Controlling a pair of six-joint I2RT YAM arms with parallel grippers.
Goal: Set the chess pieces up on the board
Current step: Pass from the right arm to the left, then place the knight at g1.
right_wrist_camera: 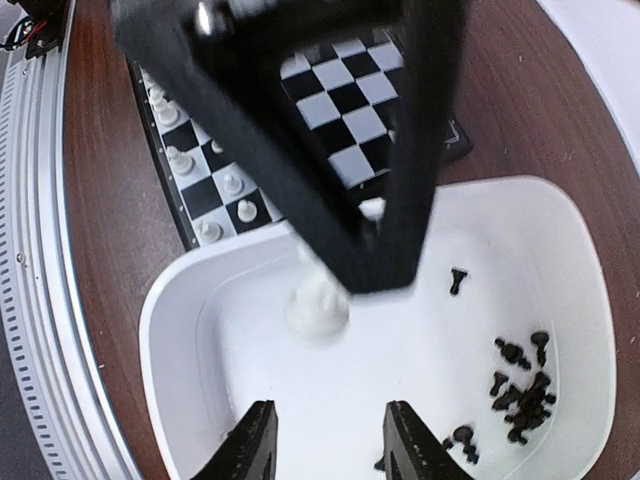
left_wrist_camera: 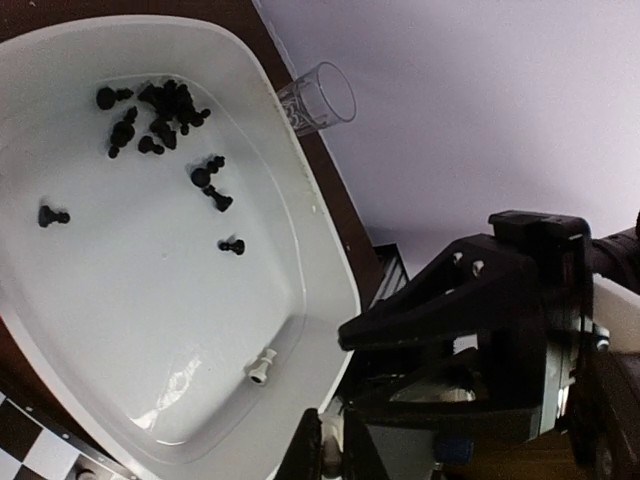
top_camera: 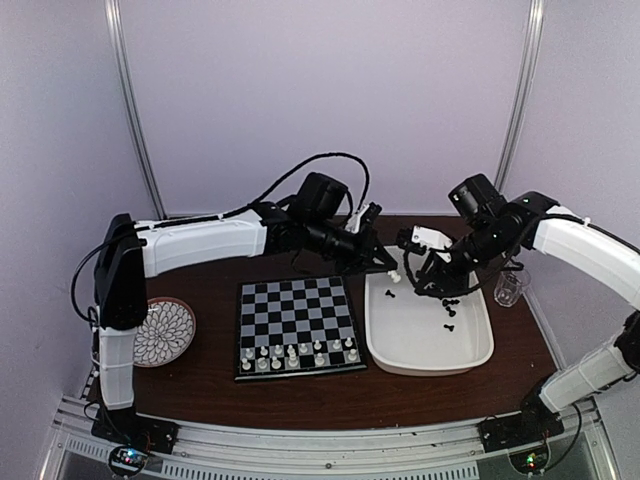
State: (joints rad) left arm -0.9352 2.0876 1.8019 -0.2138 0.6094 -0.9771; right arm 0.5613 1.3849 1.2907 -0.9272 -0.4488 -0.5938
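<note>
left jaws: the left gripper [top_camera: 389, 267] is closed over the left end of the tray [top_camera: 430, 366], pinching what looks like a white piece [top_camera: 395, 275] at its fingertips
right jaws: the right gripper [right_wrist_camera: 330, 445] is spread apart with nothing between the fingers, above the tray and facing the left gripper
board: the board [top_camera: 298, 312] lies flat on the brown table [top_camera: 210, 385], between the round plate [top_camera: 165, 331] and the tray, just beside the tray
white pieces: white pieces [top_camera: 296, 353] stand on the two board rows nearest the arm bases
black pieces: black pieces [left_wrist_camera: 160, 115] are in the tray, most bunched together, a few scattered apart
lying white piece: lying white piece [left_wrist_camera: 262, 366] is on its side near the tray's wall
glass: a clear glass [top_camera: 510, 287] stands beside the tray's far right corner
</note>
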